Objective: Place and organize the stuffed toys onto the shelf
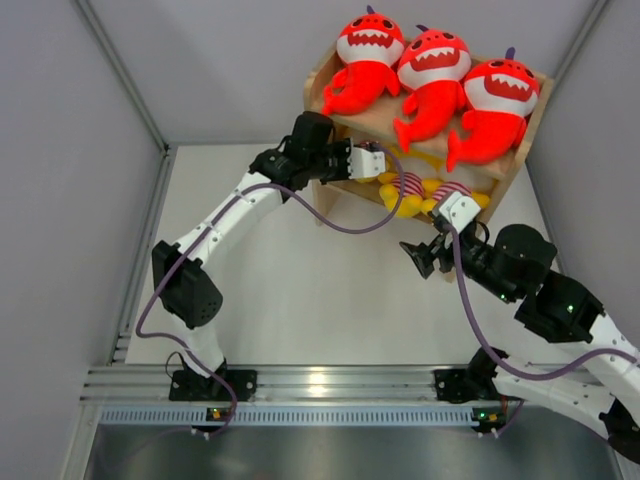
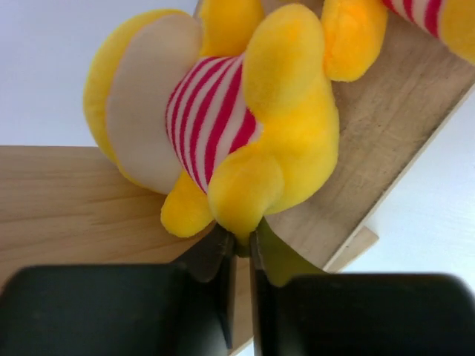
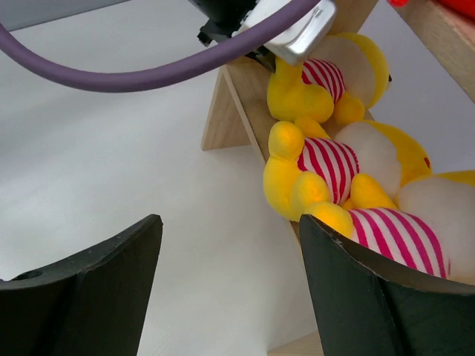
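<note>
Three red-orange shark stuffed toys lie side by side on the top tier of the wooden shelf. Yellow stuffed toys in striped shirts fill the lower tier. My left gripper is at that tier's left end. In the left wrist view it is shut on a foot of the leftmost yellow toy, which rests on the shelf board. My right gripper hangs open and empty in front of the shelf, near the other yellow toys.
The left arm's purple cable loops across in front of the shelf's left side panel. Grey walls close in the white table on the left, back and right. The shelf stands at the table's far right corner.
</note>
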You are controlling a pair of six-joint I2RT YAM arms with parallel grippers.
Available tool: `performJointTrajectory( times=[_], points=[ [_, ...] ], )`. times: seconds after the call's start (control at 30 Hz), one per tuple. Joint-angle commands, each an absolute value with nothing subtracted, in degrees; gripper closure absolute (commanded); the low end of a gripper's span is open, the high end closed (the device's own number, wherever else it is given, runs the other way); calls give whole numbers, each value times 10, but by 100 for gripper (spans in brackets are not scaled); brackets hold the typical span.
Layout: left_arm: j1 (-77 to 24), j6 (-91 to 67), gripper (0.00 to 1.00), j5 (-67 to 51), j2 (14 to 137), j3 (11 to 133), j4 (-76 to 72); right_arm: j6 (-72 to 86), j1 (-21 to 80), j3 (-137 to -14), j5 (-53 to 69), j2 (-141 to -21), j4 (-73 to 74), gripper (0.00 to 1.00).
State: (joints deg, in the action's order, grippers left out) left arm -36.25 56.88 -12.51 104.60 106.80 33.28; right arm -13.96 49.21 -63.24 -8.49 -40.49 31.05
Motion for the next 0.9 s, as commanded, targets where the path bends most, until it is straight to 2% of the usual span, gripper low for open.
performJointTrajectory(
  times=[0.0,0.07,0.43,0.47,0.5,0.53,0.6,0.67,0.87],
  points=[
    [-355,581,90,-150,1043,1096,320,-156,490,-628,-67,-404,272,25],
    [-349,585,100,-145,1042,1097,320,-162,490,-628,-60,-417,277,25],
    [-298,585,100,-144,1047,1108,319,-183,488,-635,-87,-446,268,25],
    [-298,583,97,-148,1044,1107,319,-179,489,-635,-89,-445,270,25],
    [-299,581,88,-155,1041,1107,319,-178,488,-635,-92,-445,273,25],
    [-298,579,66,-166,1040,1106,320,-176,488,-638,-93,-443,275,25],
    [-300,576,50,-173,1034,1106,320,-171,487,-640,-90,-442,278,25],
    [-299,577,42,-182,1024,1103,320,-171,488,-640,-88,-440,279,25],
    [-301,562,41,-245,983,1083,331,-171,487,-646,-91,-431,283,25]
  ],
)
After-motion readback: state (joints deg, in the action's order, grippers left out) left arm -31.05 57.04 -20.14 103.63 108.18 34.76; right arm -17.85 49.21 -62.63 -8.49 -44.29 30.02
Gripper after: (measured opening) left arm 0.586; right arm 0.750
